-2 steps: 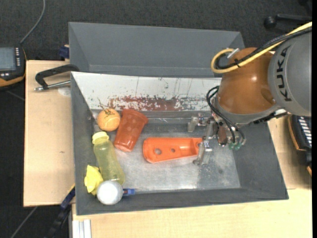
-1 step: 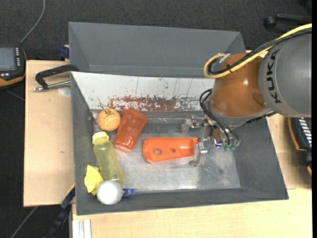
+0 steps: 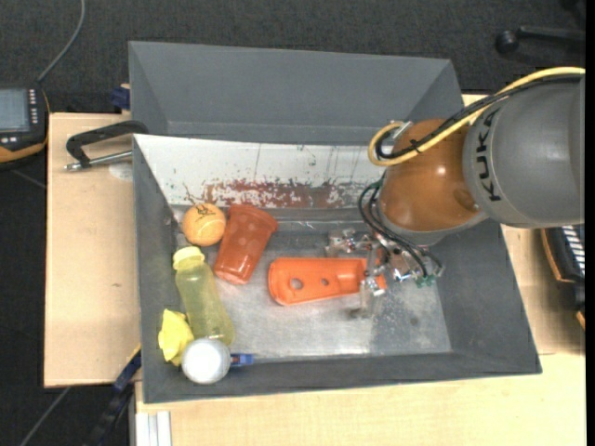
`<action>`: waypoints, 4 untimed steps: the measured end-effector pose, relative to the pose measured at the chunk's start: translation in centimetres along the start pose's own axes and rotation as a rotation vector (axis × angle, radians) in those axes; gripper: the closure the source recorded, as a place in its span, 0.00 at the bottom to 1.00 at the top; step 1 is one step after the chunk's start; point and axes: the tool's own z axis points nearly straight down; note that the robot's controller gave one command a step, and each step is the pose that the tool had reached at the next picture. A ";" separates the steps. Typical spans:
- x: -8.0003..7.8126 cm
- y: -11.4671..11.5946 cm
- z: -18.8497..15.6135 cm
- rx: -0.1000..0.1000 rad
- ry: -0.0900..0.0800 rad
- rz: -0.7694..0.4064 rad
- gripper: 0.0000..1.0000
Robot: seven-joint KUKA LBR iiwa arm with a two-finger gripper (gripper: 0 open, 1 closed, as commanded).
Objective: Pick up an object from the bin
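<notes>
Much of the gripper (image 3: 374, 284) is hard to make out: it sits under the arm's (image 3: 530, 156) orange cover (image 3: 428, 189) amid a tangle of cables (image 3: 409, 263), and whether it is released or clenched cannot be told. It is low over the floor of the bin (image 3: 279, 91), at about 3 o'clock from the floor's middle. It is right at the 3 o'clock end of a flat orange piece (image 3: 311, 281) with rounded ends and a small round hole. That piece lies flat near the middle of the floor, its length running from 9 to 3 o'clock. Its end by the gripper is partly covered, so contact cannot be judged.

The arm enters from 3 o'clock and blocks the bin's 2 o'clock corner.

Other things lie well apart from the gripper, along the 9 o'clock side. An orange ball (image 3: 204, 223) sits at 10 o'clock, touching a red-orange cup (image 3: 244, 242) that lies on its side just beside the orange piece. A yellow-green bottle (image 3: 203, 303) lies at 8 o'clock, its pale cap (image 3: 205, 360) pointing to 12 o'clock. A yellow scrap (image 3: 173, 334) lies against the bottle, and a blue bit (image 3: 242, 360), too small to identify, pokes out beside a round white thing.
</notes>
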 end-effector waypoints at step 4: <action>-0.4 3.9 -5.1 0.003 -0.015 0.034 1.00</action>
